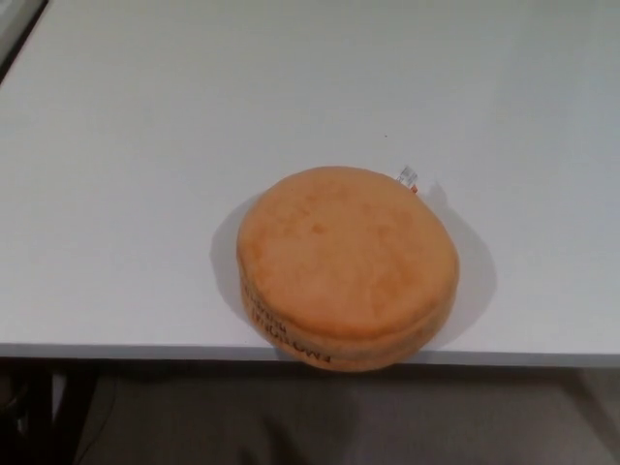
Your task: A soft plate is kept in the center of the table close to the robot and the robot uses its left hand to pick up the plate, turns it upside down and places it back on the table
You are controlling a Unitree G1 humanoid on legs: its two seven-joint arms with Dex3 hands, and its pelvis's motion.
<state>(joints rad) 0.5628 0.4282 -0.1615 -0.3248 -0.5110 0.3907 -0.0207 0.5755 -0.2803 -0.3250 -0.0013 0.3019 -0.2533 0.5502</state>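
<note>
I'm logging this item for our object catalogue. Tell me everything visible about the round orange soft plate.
The round orange soft plate looks like a thick plush disc with a smooth, slightly mottled top. Dark printed lettering runs along its front side wall, and a small white tag sticks out at its far right edge. It lies flat on the white table, its near edge slightly overhanging the table's front. Nothing else touches it.

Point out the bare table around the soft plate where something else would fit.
The white table is bare left of the orange soft plate, across the whole far side, and in a narrower stretch to its right beyond the small tag. The only tight spot is the near edge, which the plate slightly overhangs. No hand is in view.
</note>
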